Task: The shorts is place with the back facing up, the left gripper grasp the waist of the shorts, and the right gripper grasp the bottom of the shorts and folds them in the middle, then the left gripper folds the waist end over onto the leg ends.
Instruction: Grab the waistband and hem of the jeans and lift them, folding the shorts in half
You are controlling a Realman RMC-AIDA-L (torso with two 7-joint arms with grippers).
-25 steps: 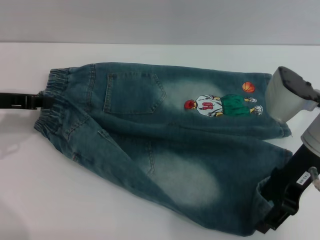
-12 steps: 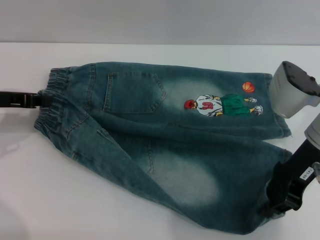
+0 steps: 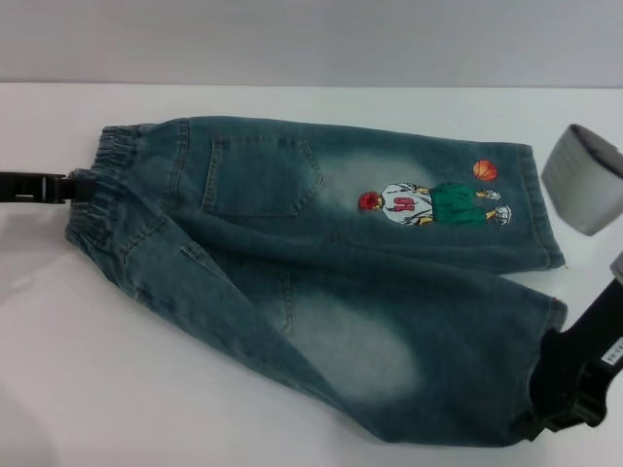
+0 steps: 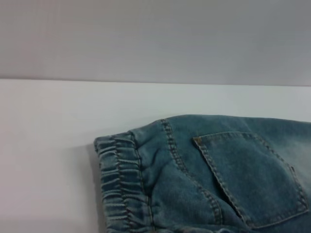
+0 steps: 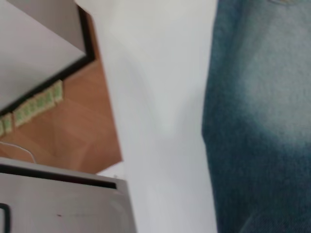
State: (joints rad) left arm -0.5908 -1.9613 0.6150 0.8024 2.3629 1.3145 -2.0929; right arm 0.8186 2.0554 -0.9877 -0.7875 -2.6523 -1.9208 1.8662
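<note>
L gripper: left gripper (image 3: 68,187) sits at the waist end (image 3: 107,180) near the desk's left edge, closed on the elastic band and holding it.
R gripper: right gripper (image 3: 560,399) at the near-right corner of the desk, against the bottom of the shorts (image 3: 531,379) on the nearer leg; closing on the cloth.
Shorts: the shorts (image 3: 321,282) lie partly raised, back up, mid-desk (image 3: 292,97), pocket and player print on the far leg.
Long axis: runs left-right, waist to L arm, hems to R arm. Each arm is at its own end.
Fold line, by judgement: along that axis, so the near leg must go away from the robot, over the far leg.
Count: 1 shorts, 2 legs, 1 pocket plainly seen, 2 grippers.
</note>
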